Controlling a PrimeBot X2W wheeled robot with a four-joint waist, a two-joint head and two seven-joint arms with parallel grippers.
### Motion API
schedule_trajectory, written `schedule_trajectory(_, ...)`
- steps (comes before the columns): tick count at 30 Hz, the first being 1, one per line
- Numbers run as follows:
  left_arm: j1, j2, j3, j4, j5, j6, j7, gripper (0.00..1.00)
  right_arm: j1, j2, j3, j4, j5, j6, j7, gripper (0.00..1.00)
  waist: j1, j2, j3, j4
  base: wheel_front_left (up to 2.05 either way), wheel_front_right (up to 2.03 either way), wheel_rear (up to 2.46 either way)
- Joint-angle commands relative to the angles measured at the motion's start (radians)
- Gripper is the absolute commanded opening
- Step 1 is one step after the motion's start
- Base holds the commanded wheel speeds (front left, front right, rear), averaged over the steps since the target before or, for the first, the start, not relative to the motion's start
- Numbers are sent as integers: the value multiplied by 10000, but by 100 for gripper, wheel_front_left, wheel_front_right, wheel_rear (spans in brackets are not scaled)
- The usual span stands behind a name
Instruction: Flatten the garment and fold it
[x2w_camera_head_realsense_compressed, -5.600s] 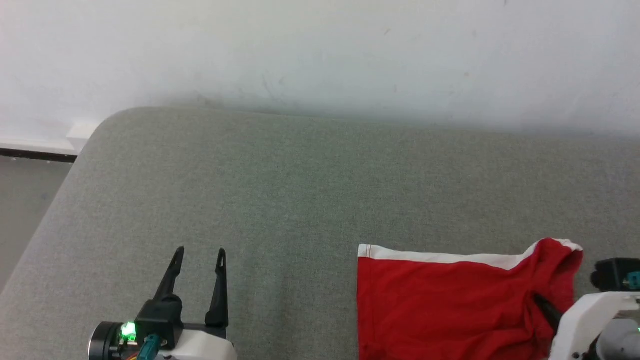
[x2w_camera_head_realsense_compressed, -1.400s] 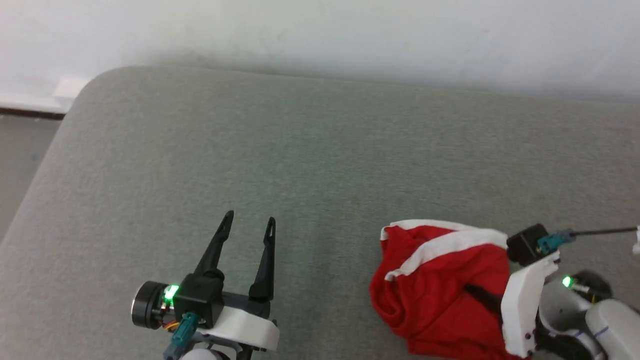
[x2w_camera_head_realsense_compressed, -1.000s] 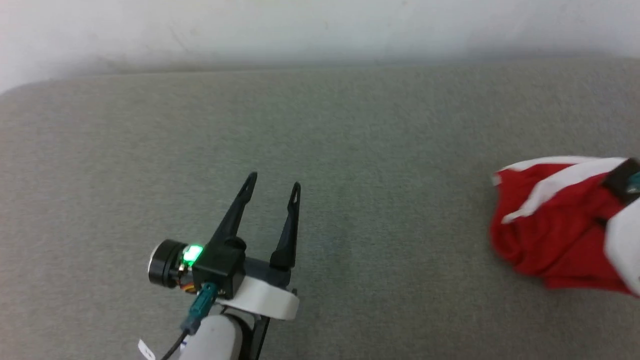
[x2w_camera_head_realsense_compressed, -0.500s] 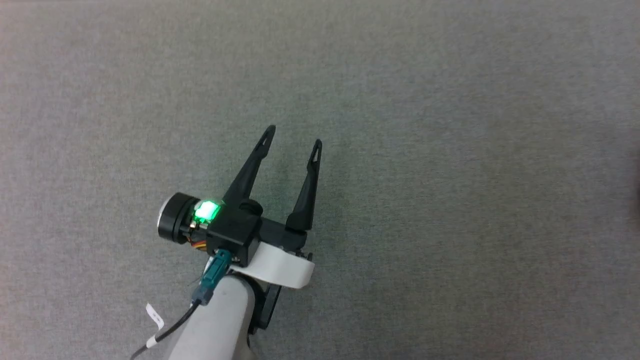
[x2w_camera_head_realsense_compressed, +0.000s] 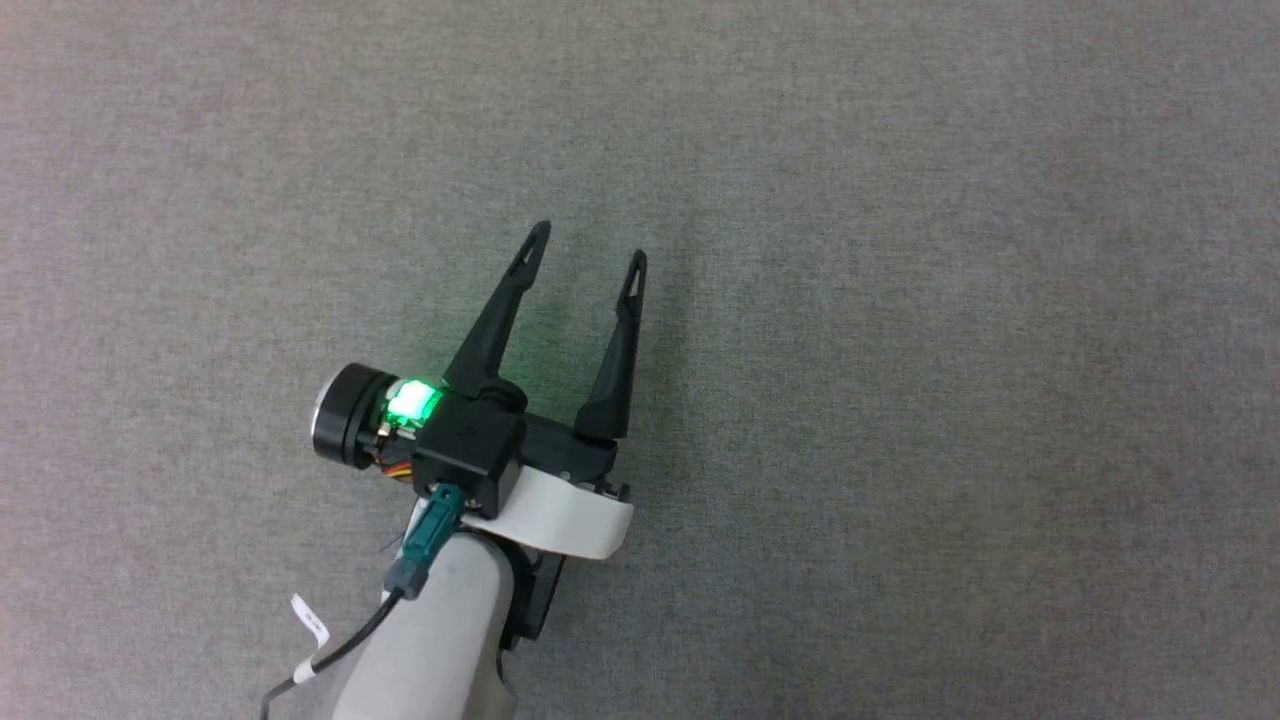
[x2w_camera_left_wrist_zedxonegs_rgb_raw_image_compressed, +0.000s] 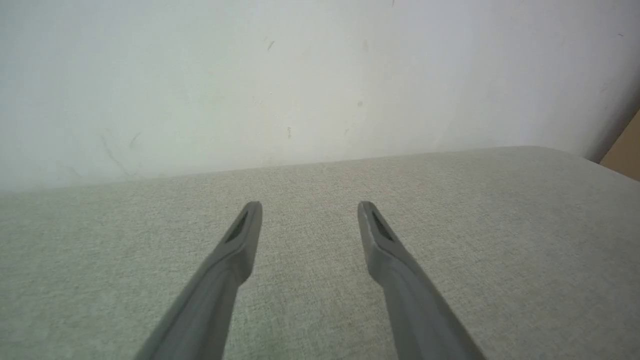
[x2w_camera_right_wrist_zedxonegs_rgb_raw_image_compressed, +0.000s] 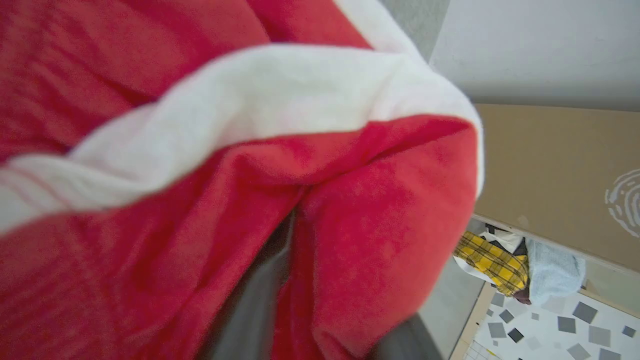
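The garment (x2w_camera_right_wrist_zedxonegs_rgb_raw_image_compressed: 210, 120), red shorts with a broad white band, hangs bunched and close in the right wrist view. My right gripper (x2w_camera_right_wrist_zedxonegs_rgb_raw_image_compressed: 300, 225) is opening on the garment, and one dark finger (x2w_camera_right_wrist_zedxonegs_rgb_raw_image_compressed: 257, 305) pokes out from under the red folds. My left gripper (x2w_camera_head_realsense_compressed: 589, 243) hovers open above the grey padded surface (x2w_camera_head_realsense_compressed: 900, 300) with nothing between its fingers. In the left wrist view the left gripper (x2w_camera_left_wrist_zedxonegs_rgb_raw_image_compressed: 310, 207) points toward the far edge of the surface and the wall.
A white wall (x2w_camera_left_wrist_zedxonegs_rgb_raw_image_compressed: 300, 75) rises behind the grey surface (x2w_camera_left_wrist_zedxonegs_rgb_raw_image_compressed: 500, 210). Beyond the garment, the right wrist view shows a brown cardboard panel (x2w_camera_right_wrist_zedxonegs_rgb_raw_image_compressed: 550, 165), a heap of clothes with yellow plaid (x2w_camera_right_wrist_zedxonegs_rgb_raw_image_compressed: 495, 260) and a patterned floor (x2w_camera_right_wrist_zedxonegs_rgb_raw_image_compressed: 550, 320).
The head camera has swung down and left, so the garment and right gripper left its picture. Before that, the right gripper bunched up the flat shorts and lifted them. The left gripper stays open.
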Motion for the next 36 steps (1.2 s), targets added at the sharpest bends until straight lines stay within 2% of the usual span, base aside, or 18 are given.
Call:
schedule_trajectory(1,-79,5,36,31,41,59,-47,100,-216,190,23,73,30,-23,-46,100,-2,0,-165,-69,0,0,0)
schedule_trajectory(8,407,155,336,243,-152,73,-47,100,-979,512,573,21,-506,-23,538,100,-2,0,-1577,-528,0,0,0)
schedule_trajectory(13,1134,232,606,245,-295,114,-47,100,-1618,803,322,-258,-618,-23,781,100,-2,0,-2745,-760,0,0,0)
schedule_trajectory(16,1530,305,844,194,-403,97,-47,100,-1917,1156,-213,-785,-422,-23,267,100,-2,0,-3311,-806,0,0,0)
schedule_trajectory(21,2163,328,1339,-44,-535,203,-47,100,-1688,2103,-1289,-1980,-392,-23,-1417,100,-2,0,-3979,-771,0,0,0)
schedule_trajectory(24,2494,325,1634,-73,-668,231,-47,100,-974,2971,-2247,-2587,-458,-23,-2497,100,-2,0,-4282,-686,0,0,0)
schedule_trajectory(27,2838,243,2008,-92,-1054,242,-47,100,126,4135,-3429,-3172,-681,-23,-3157,100,-2,0,-4608,-616,0,0,0)
schedule_trajectory(36,3609,153,2342,-46,-889,293,-47,100,4283,8201,-6880,-5937,-3006,-23,-3473,100,-2,0,-5130,-256,0,0,0)
